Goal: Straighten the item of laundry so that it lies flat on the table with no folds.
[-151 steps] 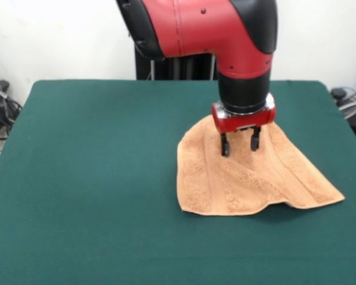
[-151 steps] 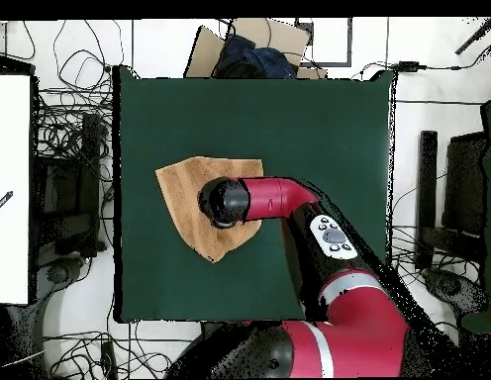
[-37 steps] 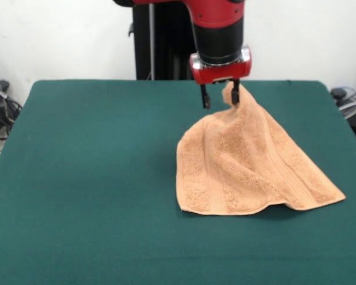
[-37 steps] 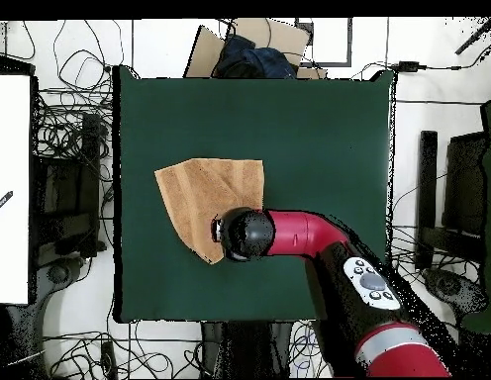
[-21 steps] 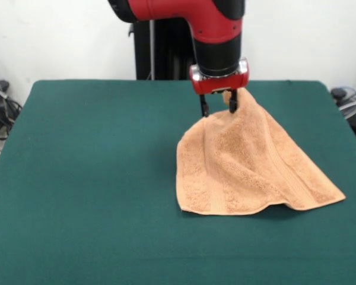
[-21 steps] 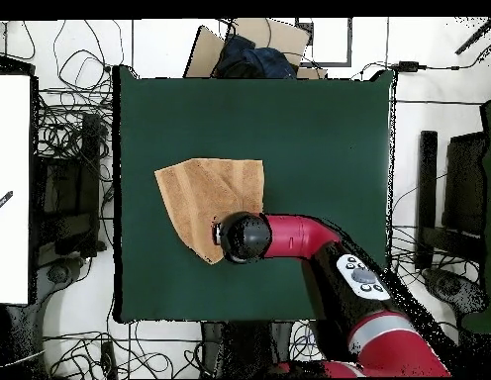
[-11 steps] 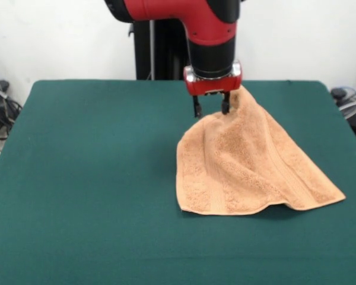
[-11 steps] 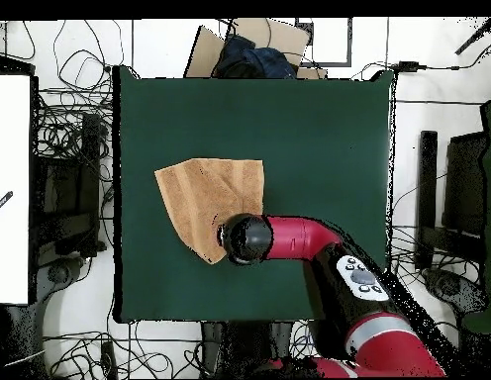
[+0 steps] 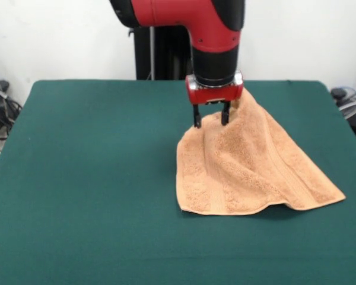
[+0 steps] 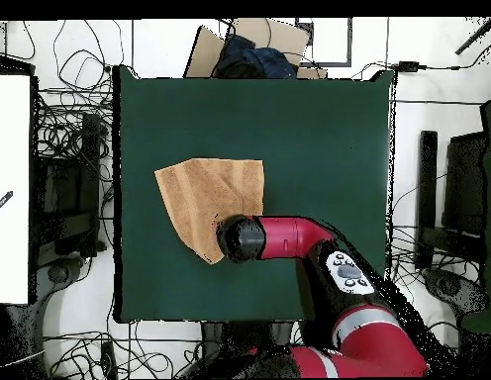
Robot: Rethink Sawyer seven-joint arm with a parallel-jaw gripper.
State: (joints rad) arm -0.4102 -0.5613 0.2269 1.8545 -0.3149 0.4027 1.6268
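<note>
- Front view: the green table (image 9: 89,178) stands before a white wall, cables at both sides. The towel (image 9: 249,169) lies right of centre, its far corner peaked. The gripper (image 9: 211,117), fingers wide open, straddles the towel's far edge beside that peak.
- Overhead view: cables litter the floor around the table (image 10: 319,139). The arm (image 10: 289,237) hides the gripper and the towel's (image 10: 205,198) corner nearest the robot.

Rough, looped terry towel (image 9: 249,166) on matt, cloth-like green table (image 9: 89,178).

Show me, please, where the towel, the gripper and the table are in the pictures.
towel (image 9: 249,169), front view, middle of its cloth.
gripper (image 9: 210,117), front view, midway between its fingertips.
table (image 10: 319,139), overhead view, bare green top.
</note>
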